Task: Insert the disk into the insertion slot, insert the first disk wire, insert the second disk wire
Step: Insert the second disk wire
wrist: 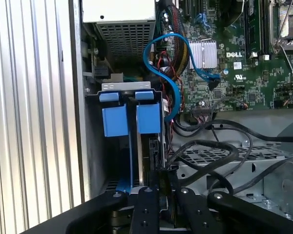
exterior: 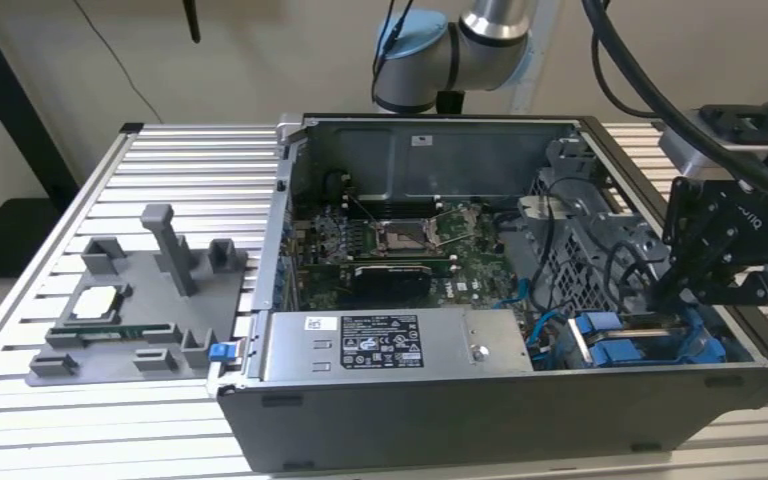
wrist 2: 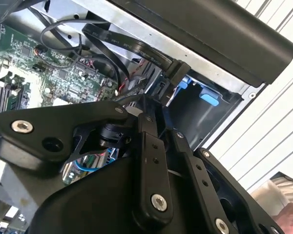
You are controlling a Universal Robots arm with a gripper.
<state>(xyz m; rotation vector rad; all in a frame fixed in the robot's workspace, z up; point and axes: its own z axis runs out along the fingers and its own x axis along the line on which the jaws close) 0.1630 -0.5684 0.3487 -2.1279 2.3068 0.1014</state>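
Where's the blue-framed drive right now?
The blue-framed silver hard drive sits in the dark computer case at the exterior view's right, beside the grey power supply box, below the black hand.

Desk (exterior: 197, 160): ribbed bare aluminium, satin sheen. Computer case (exterior: 491, 425): matt dark grey sheet metal. Disk (wrist: 149, 118) carrier: bright blue plastic, smooth, slight gloss. Motherboard (wrist: 244, 73): green lacquered board. Heat sink (wrist: 203, 53): bare finned metal. Gripper (wrist: 164, 187): matt black, bright metal screws. Fixture (exterior: 157, 300), case's 9 o'clock in exterior view: matt grey plastic.
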